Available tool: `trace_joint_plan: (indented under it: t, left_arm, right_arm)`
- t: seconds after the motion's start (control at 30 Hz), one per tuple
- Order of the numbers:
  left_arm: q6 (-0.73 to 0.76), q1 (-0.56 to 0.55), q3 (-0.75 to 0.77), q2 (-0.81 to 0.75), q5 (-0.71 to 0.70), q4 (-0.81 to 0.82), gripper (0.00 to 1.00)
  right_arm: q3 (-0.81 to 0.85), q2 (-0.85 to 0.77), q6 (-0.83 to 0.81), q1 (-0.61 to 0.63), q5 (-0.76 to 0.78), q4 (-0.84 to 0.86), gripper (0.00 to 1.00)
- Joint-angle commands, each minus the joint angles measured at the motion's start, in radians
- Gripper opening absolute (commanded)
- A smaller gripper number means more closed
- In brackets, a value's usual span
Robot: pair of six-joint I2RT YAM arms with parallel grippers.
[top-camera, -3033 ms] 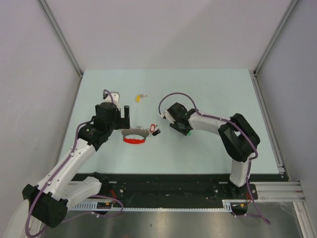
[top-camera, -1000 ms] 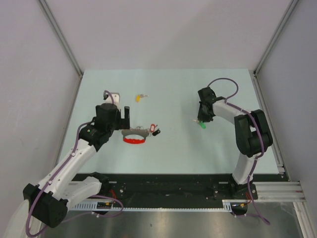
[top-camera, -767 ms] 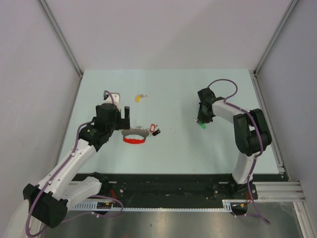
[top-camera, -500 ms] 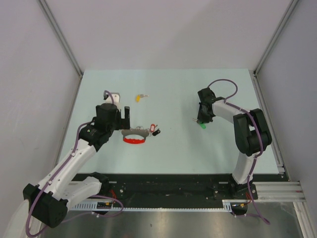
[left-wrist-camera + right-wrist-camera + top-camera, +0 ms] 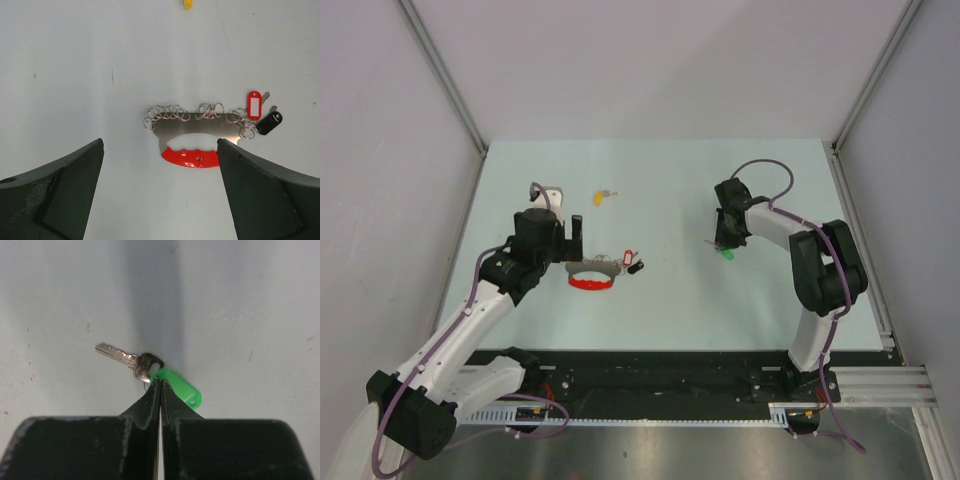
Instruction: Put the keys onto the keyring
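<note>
The keyring (image 5: 592,282) lies left of centre, a red band (image 5: 192,157) below a grey metal piece hung with small rings. My left gripper (image 5: 566,232) hovers over it, open, the keyring showing between its fingers (image 5: 160,142). The yellow key (image 5: 601,196) lies farther back, just visible at the top edge of the left wrist view (image 5: 187,4). The green key (image 5: 727,254) rests on the table at the right. My right gripper (image 5: 160,381) is shut, its tips pinched at the small ring where the green tag (image 5: 180,387) meets the silver key.
A red tag (image 5: 254,105) and a black tag (image 5: 269,123) hang at the keyring's right end. Grey walls with metal posts enclose the pale green table (image 5: 660,320) on three sides. The arm bases stand on a black rail at the near edge.
My right gripper has closed its jaws at the green key and shifted slightly left. The left arm and the keyring have not moved.
</note>
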Motion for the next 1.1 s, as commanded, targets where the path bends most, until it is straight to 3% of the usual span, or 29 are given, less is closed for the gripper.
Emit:
trace_joint_plan:
  t: [0.0,0.3,0.4,0.5,0.53,0.6,0.7,0.9,1.07]
  left_arm:
    - [0.023,0.005,-0.001,-0.027,0.001,0.025,1.00]
    - [0.026,0.005,-0.004,-0.031,0.003,0.027,1.00]
    - [0.027,0.005,-0.006,-0.037,0.003,0.029,1.00]
    - [0.030,0.005,-0.009,-0.043,0.000,0.030,1.00]
    - [0.030,0.005,-0.010,-0.046,0.000,0.032,1.00]
    - [0.030,0.005,-0.009,-0.046,0.005,0.030,1.00]
    - [0.030,0.005,-0.010,-0.048,0.008,0.032,1.00]
    - [0.030,0.005,-0.012,-0.045,0.006,0.032,1.00]
    - [0.030,0.006,-0.010,-0.040,0.008,0.032,1.00]
  right_arm:
    - [0.002,-0.088,-0.078,0.034,0.053,0.033,0.00]
    - [0.004,-0.165,-0.373,0.250,0.328,0.089,0.00]
    - [0.004,-0.146,-0.372,0.292,0.372,0.092,0.00]
    - [0.004,-0.153,-0.192,0.204,0.276,0.022,0.00]
    - [0.002,-0.153,-0.142,0.171,0.229,-0.018,0.07]
    - [-0.005,-0.159,-0.065,0.080,0.108,-0.035,0.09]
    - [-0.024,-0.162,-0.042,0.025,0.020,-0.029,0.11]
    - [-0.022,-0.114,-0.025,-0.060,-0.106,-0.031,0.25]
    - [-0.024,-0.079,-0.031,-0.104,-0.186,-0.023,0.26]
